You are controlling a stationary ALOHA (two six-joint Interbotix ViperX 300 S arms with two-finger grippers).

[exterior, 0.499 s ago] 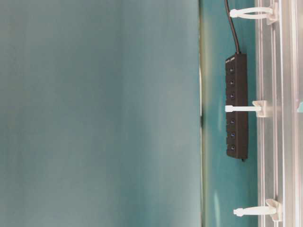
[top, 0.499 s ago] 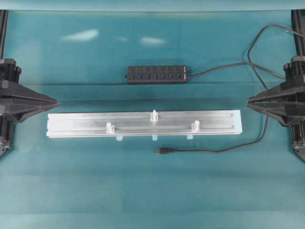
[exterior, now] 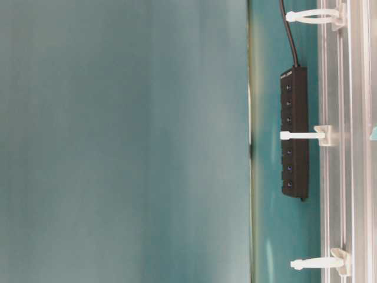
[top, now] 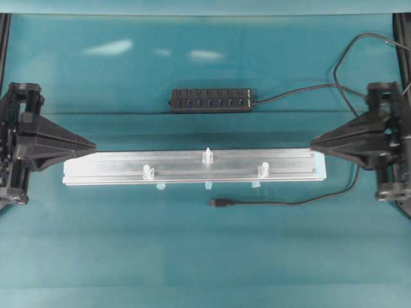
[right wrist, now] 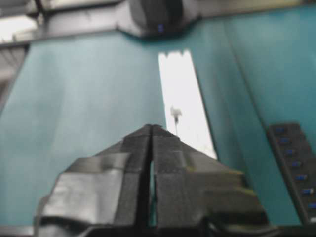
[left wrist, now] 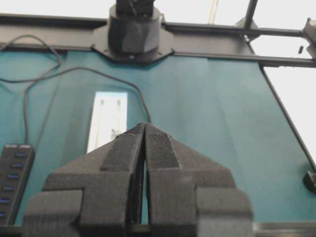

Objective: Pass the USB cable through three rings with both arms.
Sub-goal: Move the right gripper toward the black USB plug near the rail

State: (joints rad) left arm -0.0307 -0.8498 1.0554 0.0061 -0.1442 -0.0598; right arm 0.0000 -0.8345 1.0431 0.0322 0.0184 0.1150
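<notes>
The USB cable lies on the teal table in front of the rail, its small black plug (top: pixel 221 203) pointing left. It runs right and curls up past my right arm. Three rings (top: pixel 148 172) (top: pixel 207 155) (top: pixel 262 169) stand upright on the silver rail (top: pixel 103 165); the table-level view shows them as white loops (exterior: pixel 301 135). My left gripper (top: pixel 95 147) is shut and empty, its tip at the rail's left end. At the rail's right end, my right gripper (top: pixel 312 145) is likewise shut with nothing in it. Neither gripper touches the cable.
A black multi-port hub (top: pixel 212 100) lies behind the rail, its own lead running off to the right. Small pale-blue tape tabs (top: pixel 160 187) sit along the rail's front edge. Teal table surface spreads in front of the plug.
Both grippers have moved inward, from the table's sides to the two ends of the rail. The cable, rail and hub lie as before.
</notes>
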